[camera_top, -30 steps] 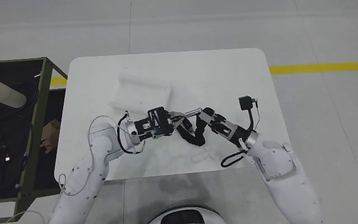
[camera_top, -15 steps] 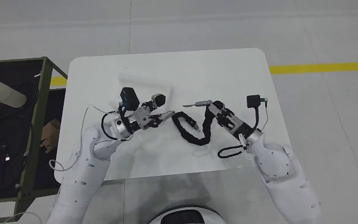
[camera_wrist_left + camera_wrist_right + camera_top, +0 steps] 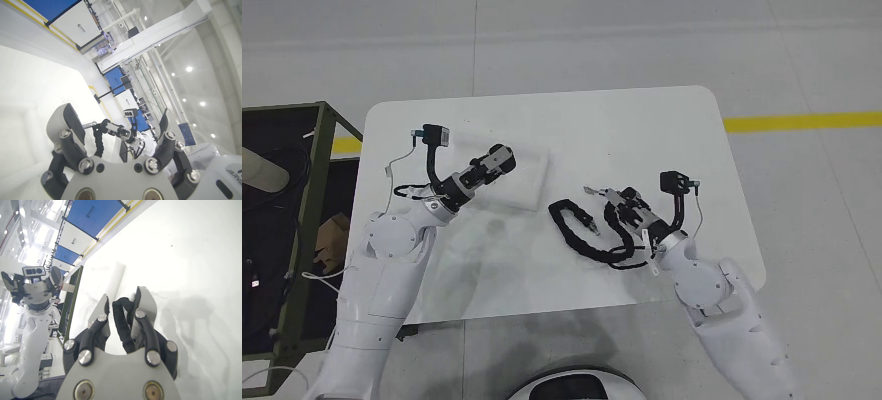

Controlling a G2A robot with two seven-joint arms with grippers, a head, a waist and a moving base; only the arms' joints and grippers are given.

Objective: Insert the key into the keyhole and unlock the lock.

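Since the lock [image 3: 587,250] is a cable type in a black fabric sleeve, I'd expect it to be floppy along its length, a bit heavy, and stiff only at the metal end [image 3: 592,190]. Grabbing close to that end seems the sane spot. That's roughly where the right gripper [image 3: 122,297] has it, jaws partly open and opening around the sleeve, while the rest loops on the table [image 3: 642,130] toward the robot. The metal end sticks out roughly level, pointing toward the left arm's side. Key or the lock's own bolt? I can't tell. The left gripper [image 3: 119,122] hangs by the white foam tray [image 3: 532,182], jaws wide open and empty.
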